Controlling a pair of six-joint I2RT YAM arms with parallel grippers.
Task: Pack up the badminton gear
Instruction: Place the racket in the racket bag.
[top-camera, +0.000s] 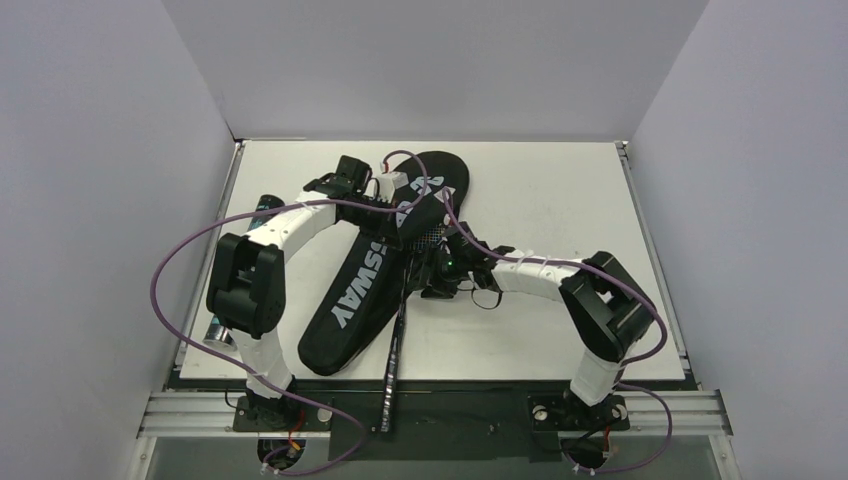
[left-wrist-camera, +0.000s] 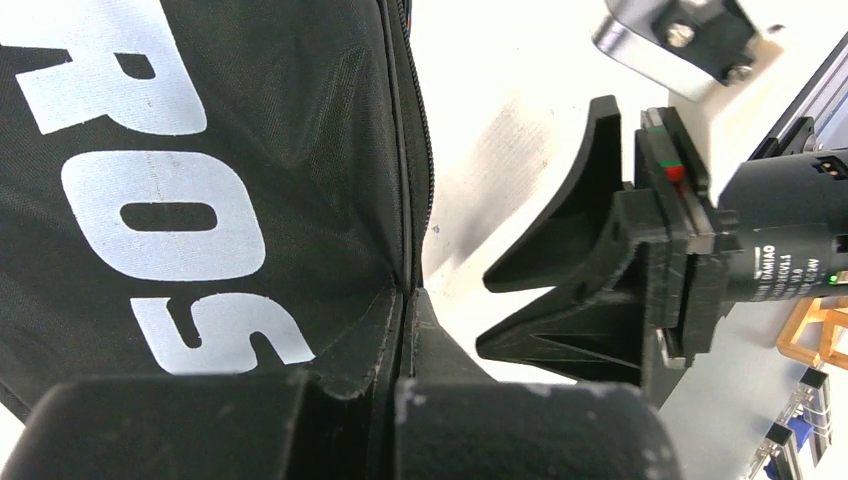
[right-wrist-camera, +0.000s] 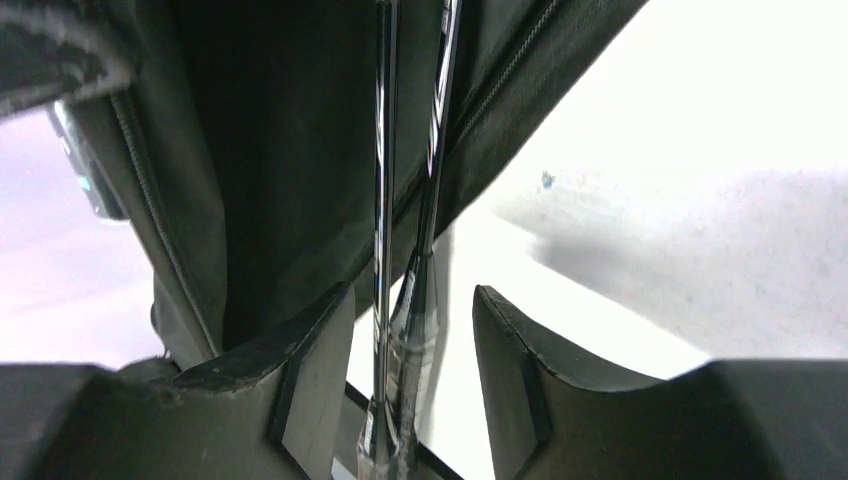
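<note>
The black "CROSSWAY" racket bag (top-camera: 352, 290) lies diagonally on the table, wide end at the back. My left gripper (top-camera: 400, 208) is shut on the bag's zipper edge (left-wrist-camera: 395, 200), its jaws pressed together on the fabric in the left wrist view (left-wrist-camera: 405, 305). Two thin black racket shafts (right-wrist-camera: 385, 230) run into the bag's opening, and their handles (top-camera: 391, 385) stick out over the front edge. My right gripper (top-camera: 433, 270) is open and straddles both shafts without pinching them (right-wrist-camera: 412, 345). The black tube with teal print (top-camera: 216, 330) lies at the left behind my left arm. No shuttlecocks are in view.
The white table (top-camera: 560, 200) has walls on the left, back and right. My right gripper's open fingers (left-wrist-camera: 560, 250) show close beside the bag in the left wrist view. Purple cables (top-camera: 165, 280) loop over both arms.
</note>
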